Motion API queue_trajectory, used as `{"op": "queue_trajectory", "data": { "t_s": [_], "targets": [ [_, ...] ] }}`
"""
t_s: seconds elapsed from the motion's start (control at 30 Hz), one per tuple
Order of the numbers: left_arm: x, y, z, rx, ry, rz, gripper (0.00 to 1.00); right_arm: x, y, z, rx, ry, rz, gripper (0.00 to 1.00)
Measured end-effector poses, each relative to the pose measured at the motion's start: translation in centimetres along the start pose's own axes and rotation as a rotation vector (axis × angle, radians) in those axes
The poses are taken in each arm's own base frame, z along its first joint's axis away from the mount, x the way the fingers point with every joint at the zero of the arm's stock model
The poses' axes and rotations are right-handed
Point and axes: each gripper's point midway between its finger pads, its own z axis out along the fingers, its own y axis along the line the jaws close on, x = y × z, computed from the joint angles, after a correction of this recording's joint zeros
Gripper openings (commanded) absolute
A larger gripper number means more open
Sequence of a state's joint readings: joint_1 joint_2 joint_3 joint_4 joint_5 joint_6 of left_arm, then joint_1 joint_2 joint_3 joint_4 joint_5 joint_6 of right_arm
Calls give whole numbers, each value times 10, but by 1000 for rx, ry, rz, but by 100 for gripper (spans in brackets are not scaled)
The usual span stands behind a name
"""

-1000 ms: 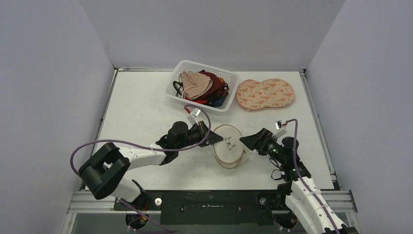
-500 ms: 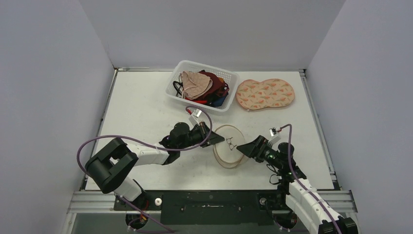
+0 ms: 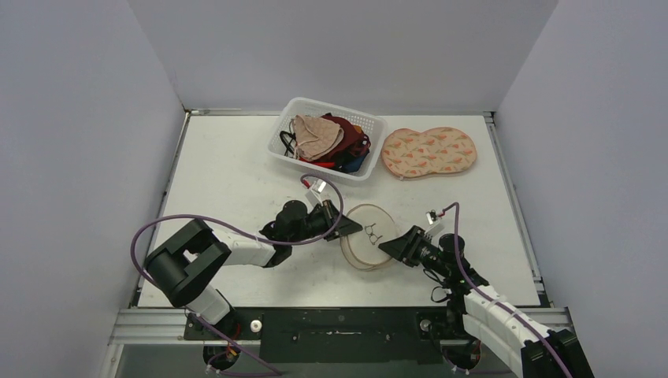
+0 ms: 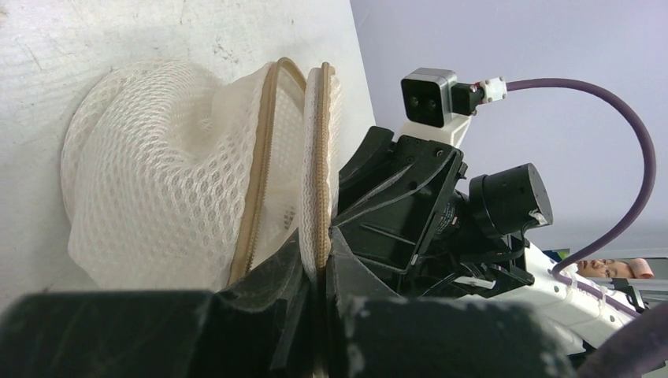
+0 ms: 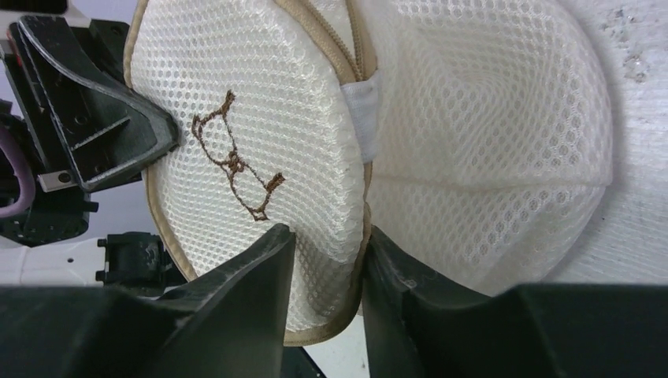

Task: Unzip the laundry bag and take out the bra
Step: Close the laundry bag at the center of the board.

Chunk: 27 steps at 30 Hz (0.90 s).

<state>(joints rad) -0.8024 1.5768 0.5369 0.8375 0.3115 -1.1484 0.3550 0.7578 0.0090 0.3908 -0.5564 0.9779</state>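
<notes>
Gripping of the bag [image 3: 369, 246] at mid-surface [image 3: 228, 173]: its zip rim is clenched by the left fingers [image 4: 272, 293], its rim also between the closing right fingers [image 5: 252, 276] — mesh could be torn, or slip free, if pulled while zipped.

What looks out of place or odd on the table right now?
Only the mesh laundry bag: its rim is lifted instead of lying flat, pinched by the left gripper with the right gripper closing on it, its halves gaping along the zipper. Nothing looks spilled or torn.
</notes>
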Motion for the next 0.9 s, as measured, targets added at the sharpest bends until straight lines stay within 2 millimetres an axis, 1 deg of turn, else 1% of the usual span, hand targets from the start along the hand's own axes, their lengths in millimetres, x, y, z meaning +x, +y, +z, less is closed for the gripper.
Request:
{"op": "queue_trajectory", "data": {
  "t_s": [0.07, 0.23, 0.27, 0.3, 0.4, 0.5, 0.57, 0.6, 0.63, 0.67, 0.7, 0.8, 0.9],
  "targets": [
    [1, 1, -1, -1, 0, 0, 0, -2, -1, 0, 5, -13, -4, 23],
    [4, 7, -3, -13, 5, 0, 0, -4, -2, 0, 11, -21, -19, 6],
    [4, 8, -3, -19, 7, 2, 1, -4, -3, 0, 13, -22, -22, 5],
    [5, 10, -4, -26, 5, 3, 7, -4, -3, 1, 14, -23, -25, 5],
    [5, 14, -7, -56, 9, 17, 34, -4, -5, 1, 25, -19, -32, 5],
    [3, 13, -14, -86, 6, 53, 55, -6, -7, 1, 46, -20, -47, 5],
    [-1, 7, -20, -103, -2, 86, 69, -7, -8, 1, 59, -18, -59, 5],
    [-4, 3, -24, -113, -7, 108, 78, -8, -8, 1, 64, -17, -63, 5],
    [-7, -1, -26, -117, -13, 125, 89, -8, -9, 1, 69, -15, -67, 5],
    [-11, -6, -30, -128, -21, 155, 96, -7, -10, 1, 75, -11, -72, 5],
    [-15, -11, -34, -139, -32, 183, 97, -7, -11, 0, 80, -9, -76, 5],
    [-30, -21, -46, -177, -73, 266, 96, -6, -15, 0, 99, 0, -87, 5],
    [-41, -20, -53, -240, -94, 347, 96, -4, -18, -1, 114, 10, -92, 5]
  ]
}}
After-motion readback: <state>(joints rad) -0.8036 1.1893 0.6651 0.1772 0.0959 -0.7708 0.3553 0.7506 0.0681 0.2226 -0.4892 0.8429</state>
